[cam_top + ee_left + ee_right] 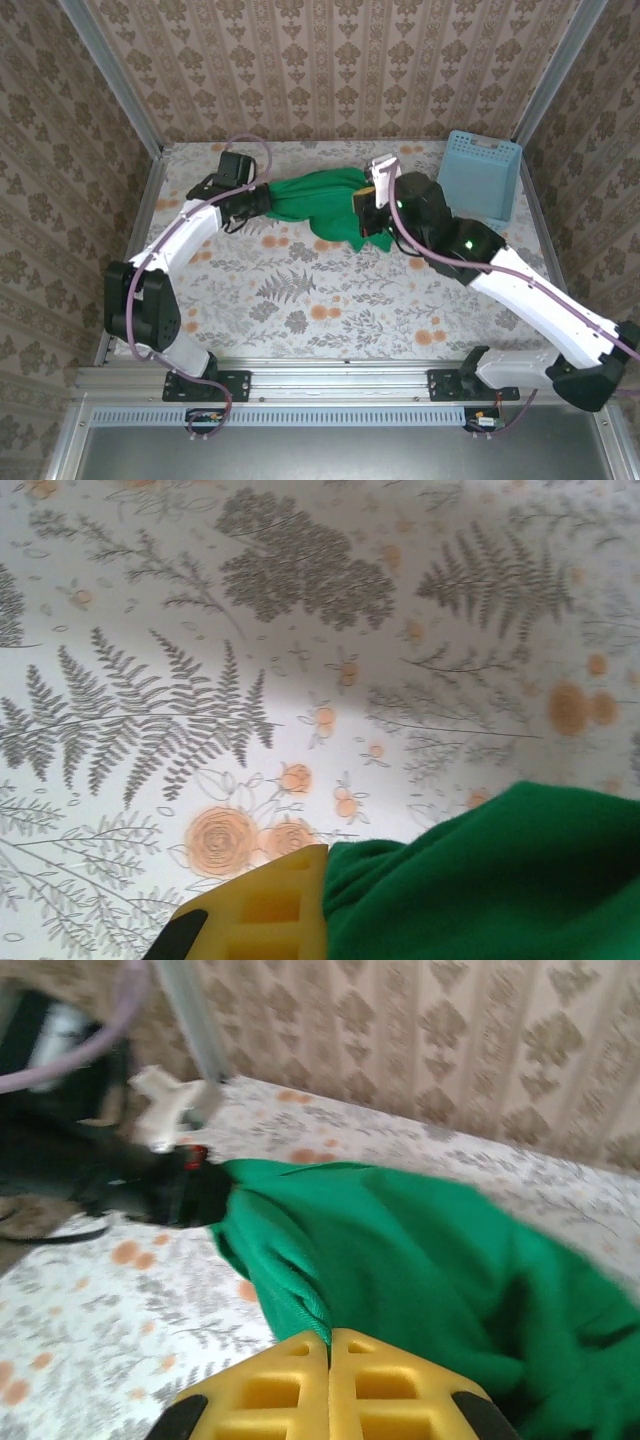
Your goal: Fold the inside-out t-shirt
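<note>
Inside-out t-shirt (318,207): it is hanging bunched in a wrinkled green swath over the far middle of the tabletop (300,295), strung between my two arms. No sleeve, hem or collar is showing flat.

Left gripper (265,202): it is sitting pressed together on the shirt's left end. I am reading that as a pinch on the cloth, because the right wrist view is showing the fabric drawing to a point where it runs into this gripper.

Right gripper (329,1345): its yellow fingers are pressing flat against each other with a rolled edge of the shirt running up to their tips. I cannot tell whether any cloth is caught between them.

Risk, empty pinch: if the right side is holding nothing, a pull is going to drag the shirt toward the left arm alone and leave it in a tighter bundle.

Risk, wrong layer: the cloth is hanging doubled over itself, so either gripper may be holding several layers, and spreading is then going to twist the shirt rather than open it.

Risk, slipping: soft knit in a small pinch is likely to creep out if I am pulling the arms apart too fast.

Risk, light blue lattice basket (480,178): it is standing near the right arm on the far right, so a wide outward swing could be knocking it.

Risk, far wall: the shirt is hanging close to the back edge, so I am working with little room behind it.
</note>
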### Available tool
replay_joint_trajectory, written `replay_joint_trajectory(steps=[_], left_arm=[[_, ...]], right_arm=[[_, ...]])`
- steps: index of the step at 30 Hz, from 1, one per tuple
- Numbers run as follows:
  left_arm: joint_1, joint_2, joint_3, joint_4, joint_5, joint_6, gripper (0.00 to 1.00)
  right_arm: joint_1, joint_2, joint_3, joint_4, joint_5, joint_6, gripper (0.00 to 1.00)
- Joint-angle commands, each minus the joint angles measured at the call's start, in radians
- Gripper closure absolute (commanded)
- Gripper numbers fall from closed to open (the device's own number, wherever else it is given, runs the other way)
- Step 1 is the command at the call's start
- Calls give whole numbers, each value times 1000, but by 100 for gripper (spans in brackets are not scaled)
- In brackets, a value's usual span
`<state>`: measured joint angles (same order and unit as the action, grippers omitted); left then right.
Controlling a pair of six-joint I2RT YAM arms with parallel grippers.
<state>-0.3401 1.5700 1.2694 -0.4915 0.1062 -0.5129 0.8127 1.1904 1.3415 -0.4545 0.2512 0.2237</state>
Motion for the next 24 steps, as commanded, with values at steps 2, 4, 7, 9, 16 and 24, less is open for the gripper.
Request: replay_joint_trajectory(steps=[2, 4, 7, 9, 16, 24], left_arm=[[35, 4, -84, 18, 26, 5, 100], [43, 21, -131, 40, 55, 9, 97], [45, 39, -191, 44, 76, 15, 82], [44, 23, -241, 42, 70, 4, 70], [-63, -199, -383, -17, -35, -77, 38], [-376, -295, -496, 151, -43, -254, 32]], right_arm=[[74, 50, -194, 70, 1, 42, 100], [134, 106, -316, 162, -12, 88, 100], [230, 219, -415, 266, -22, 144, 100], [267, 271, -425, 277, -31, 179, 83], [194, 85, -460, 183, 52, 233, 27], [42, 83, -499, 161, -62, 338, 30]])
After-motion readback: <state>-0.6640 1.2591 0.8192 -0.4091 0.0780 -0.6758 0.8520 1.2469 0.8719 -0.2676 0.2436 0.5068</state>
